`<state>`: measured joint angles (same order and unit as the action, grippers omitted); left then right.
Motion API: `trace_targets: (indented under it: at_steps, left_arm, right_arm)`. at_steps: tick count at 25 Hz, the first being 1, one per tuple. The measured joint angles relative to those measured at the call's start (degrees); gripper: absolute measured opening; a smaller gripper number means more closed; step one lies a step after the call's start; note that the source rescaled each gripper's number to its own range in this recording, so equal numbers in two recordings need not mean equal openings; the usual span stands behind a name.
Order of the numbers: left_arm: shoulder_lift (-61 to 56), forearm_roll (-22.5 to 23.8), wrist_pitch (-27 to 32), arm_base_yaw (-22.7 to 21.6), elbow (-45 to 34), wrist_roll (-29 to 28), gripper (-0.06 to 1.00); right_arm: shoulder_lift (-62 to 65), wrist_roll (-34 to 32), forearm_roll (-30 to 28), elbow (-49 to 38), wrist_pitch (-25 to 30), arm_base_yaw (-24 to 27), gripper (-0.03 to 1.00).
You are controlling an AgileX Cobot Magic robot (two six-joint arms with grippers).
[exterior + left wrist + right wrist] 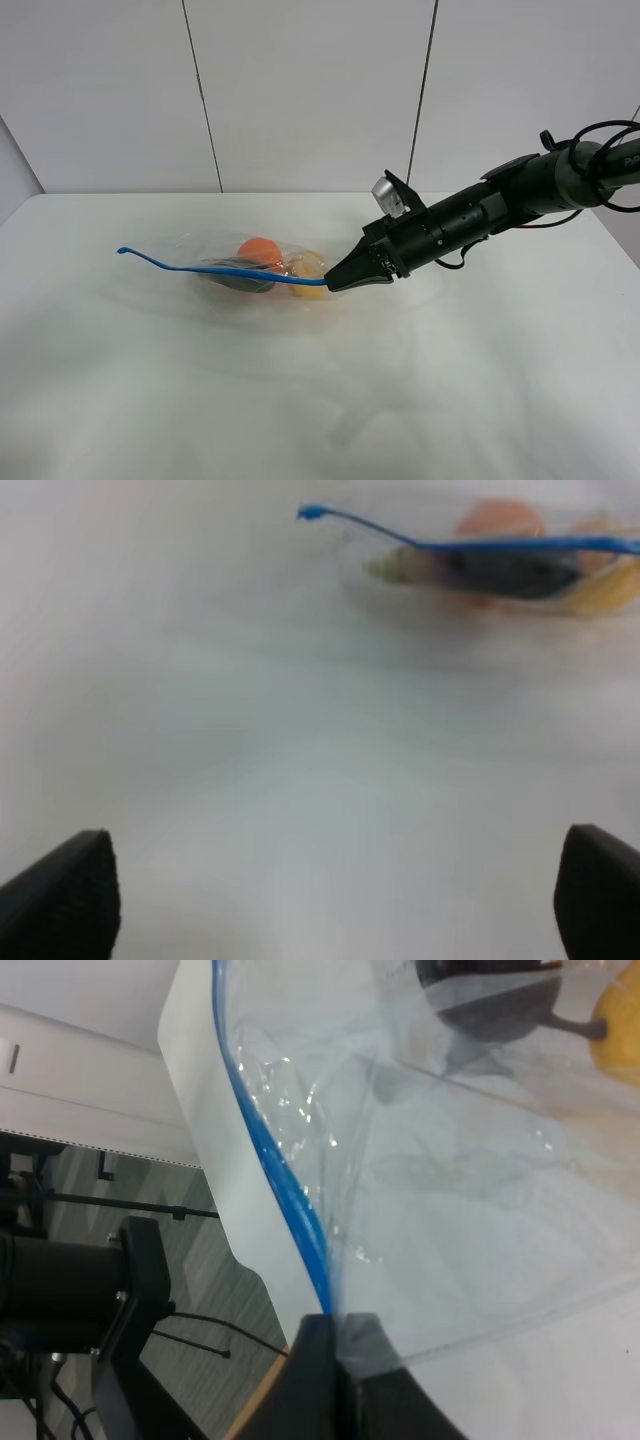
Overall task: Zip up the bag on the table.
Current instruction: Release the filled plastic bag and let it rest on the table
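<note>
The clear plastic bag (250, 270) lies on the white table (320, 400), left of the middle, with orange, yellow and dark purple produce inside. Its blue zip strip (220, 270) runs along the near edge, raised a little off the table. My right gripper (335, 283) is shut on the right end of the zip strip (290, 1210); the right wrist view shows the fingers (318, 1360) pinched together on it. My left gripper (340, 900) is open and empty, high over bare table, apart from the bag (500, 565). The left arm is out of the exterior view.
The table's far edge meets a white panelled wall (300, 90). In the right wrist view the table edge (200, 1160) shows, with a dark stand and grey floor (100, 1290) beyond it.
</note>
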<state>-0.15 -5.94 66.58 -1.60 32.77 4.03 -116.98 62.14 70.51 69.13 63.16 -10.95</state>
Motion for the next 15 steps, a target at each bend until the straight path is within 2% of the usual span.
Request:
trace_targets:
  at_steps: [3, 5, 8, 11, 13, 15]
  left_arm:
    - [0.0, 0.73, 0.07, 0.0, -0.01, -0.41, 1.0]
    - [0.0, 0.91, 0.07, 0.0, -0.06, -0.57, 1.0]
    - [0.0, 0.96, 0.07, 0.0, -0.06, -0.57, 1.0]
    - [0.0, 0.96, 0.07, 0.0, -0.06, -0.57, 1.0]
    - [0.0, 0.96, 0.07, 0.0, -0.06, -0.57, 1.0]
    - [0.0, 0.96, 0.07, 0.0, -0.06, -0.57, 1.0]
  right_arm:
    - [0.0, -0.98, -0.06, 0.0, -0.05, 0.0, 0.02]
    - [0.0, -2.54, -0.16, 0.0, -0.23, 0.0, 0.1]
    - [0.0, -4.49, -0.86, 0.0, -0.46, 0.0, 0.38]
    - [0.15, -5.24, -1.43, 0.0, -0.72, 0.0, 0.75]
    - [0.88, -7.09, -3.1, 0.0, -1.9, 0.0, 0.86]
    - [2.29, -11.22, -7.85, 1.04, -3.46, 0.0, 0.9]
